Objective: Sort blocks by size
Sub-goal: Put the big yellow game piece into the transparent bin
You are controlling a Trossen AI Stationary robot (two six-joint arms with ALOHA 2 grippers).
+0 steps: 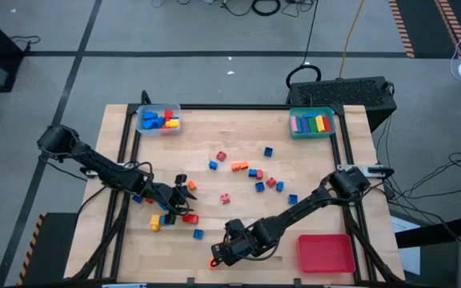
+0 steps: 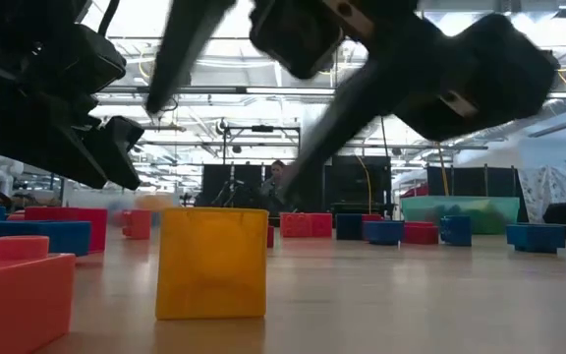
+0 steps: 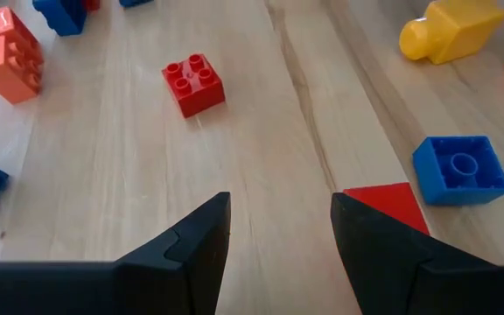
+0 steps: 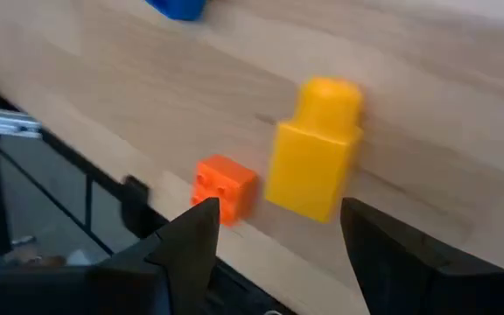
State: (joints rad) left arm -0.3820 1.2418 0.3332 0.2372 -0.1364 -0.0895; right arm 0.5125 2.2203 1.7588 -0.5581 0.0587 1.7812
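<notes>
Blocks lie scattered over the wooden table (image 1: 310, 172): red, blue and orange ones near the middle (image 1: 250, 172), with more by my left gripper (image 1: 181, 192). That gripper is open and low over the table; bare wood lies between its fingers (image 3: 280, 219). A red block (image 3: 193, 83) lies ahead of it, a blue one (image 3: 460, 168) to one side. My right gripper (image 1: 221, 256) is open near the table's front edge. Just ahead of its fingers (image 4: 274, 232) are a yellow block (image 4: 313, 162) on its side and a small orange block (image 4: 224, 188).
A clear tray (image 1: 158, 118) with blue and yellow blocks stands at the far left. A teal tray (image 1: 312, 122) with long bars is at the far right, a red tray (image 1: 325, 252) at the near right. The table's front edge (image 4: 103, 179) runs close beside the orange block.
</notes>
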